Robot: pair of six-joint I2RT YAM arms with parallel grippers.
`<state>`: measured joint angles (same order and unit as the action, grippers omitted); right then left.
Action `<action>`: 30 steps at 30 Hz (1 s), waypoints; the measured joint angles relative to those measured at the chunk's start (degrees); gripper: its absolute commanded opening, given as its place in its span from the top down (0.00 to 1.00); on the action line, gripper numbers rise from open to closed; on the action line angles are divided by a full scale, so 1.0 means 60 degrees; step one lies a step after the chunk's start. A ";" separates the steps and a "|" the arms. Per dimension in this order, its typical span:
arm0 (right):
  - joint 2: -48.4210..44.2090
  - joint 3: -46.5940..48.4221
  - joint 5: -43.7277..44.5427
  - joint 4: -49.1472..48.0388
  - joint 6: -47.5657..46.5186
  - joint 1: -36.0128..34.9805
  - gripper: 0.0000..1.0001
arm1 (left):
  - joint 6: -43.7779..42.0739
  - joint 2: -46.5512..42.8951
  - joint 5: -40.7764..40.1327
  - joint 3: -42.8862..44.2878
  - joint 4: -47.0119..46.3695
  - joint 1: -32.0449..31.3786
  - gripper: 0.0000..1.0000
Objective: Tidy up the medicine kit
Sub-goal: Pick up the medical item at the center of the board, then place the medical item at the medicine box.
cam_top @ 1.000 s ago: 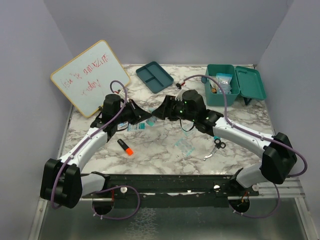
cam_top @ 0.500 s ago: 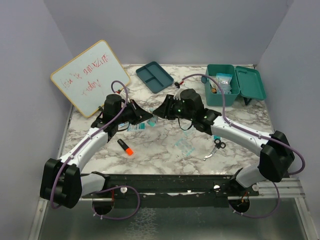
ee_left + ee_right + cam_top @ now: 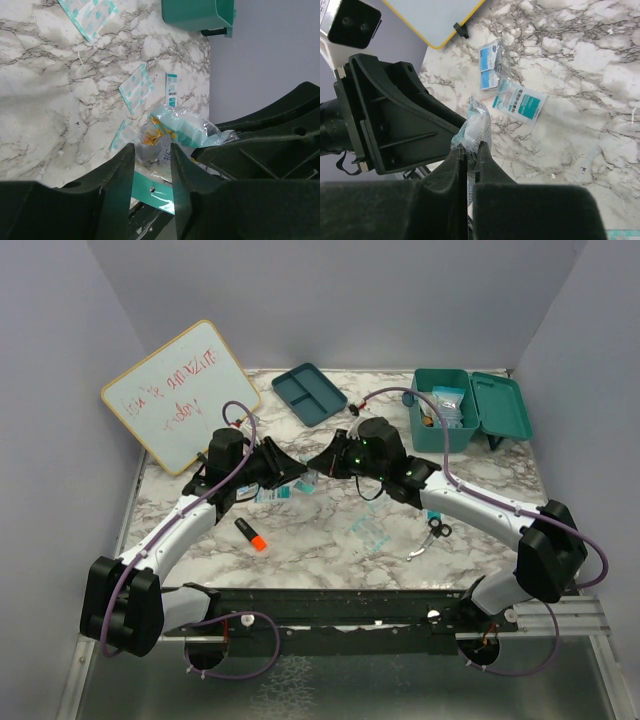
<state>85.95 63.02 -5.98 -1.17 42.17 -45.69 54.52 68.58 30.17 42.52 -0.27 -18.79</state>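
Handoff, by the looks of it: your right fingers [image 3: 485, 170] are clamping the clear packet [image 3: 475, 125] above the worktop [image 3: 320, 540] while your left fingers [image 3: 117, 172] are sitting slightly apart around it, presumably freeing it for the medicine kit [image 3: 440, 435] standing open far right.

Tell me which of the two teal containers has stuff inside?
The medicine kit at the far right, deep with its lid open, holds packets; the shallow divided tray shows only bare compartments.
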 measured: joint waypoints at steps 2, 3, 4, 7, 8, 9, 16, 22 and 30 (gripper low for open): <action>0.0000 0.0073 0.0168 0.0146 -0.0058 0.0000 0.99 | -0.0022 0.0000 0.0000 0.0000 -0.0018 -0.0015 0.45; 0.0000 0.0117 0.0266 0.0229 -0.0124 0.0000 1.00 | -0.0033 0.0000 0.0004 0.0000 -0.0018 -0.0015 0.39; -0.0004 0.0175 0.0419 0.0324 -0.0211 0.0000 0.99 | -0.0080 0.0000 0.0007 0.0000 -0.0015 -0.0015 0.31; -0.0055 0.0397 0.1013 0.0772 -0.0528 -0.0004 1.00 | -0.0335 0.0000 0.0007 0.0033 0.0098 -0.0015 0.05; -0.0109 0.0452 0.1260 0.0929 -0.0656 0.0000 1.00 | -0.0444 -0.0004 0.0007 0.0073 0.0189 -0.0018 0.02; -0.0186 0.0506 0.1519 0.1111 -0.0801 0.0000 1.00 | -0.0586 -0.0018 0.0000 0.0146 0.0324 -0.0029 0.01; -0.0969 0.1009 0.3213 0.2222 -0.1712 0.0138 0.99 | -0.1661 -0.0361 -0.0204 0.0616 0.1147 -0.0047 0.01; -0.1271 0.1446 0.4269 0.2794 -0.2339 0.0382 1.00 | -0.3053 -0.0372 -0.0572 0.1217 0.1938 -0.0062 0.01; -0.1257 0.2324 0.5249 0.3679 -0.3370 0.1552 1.00 | -0.5144 -0.0051 -0.1213 0.1661 0.2976 -0.0062 0.01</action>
<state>78.41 76.97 25.52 20.91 21.96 -36.38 23.66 68.27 22.90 52.49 17.58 -19.16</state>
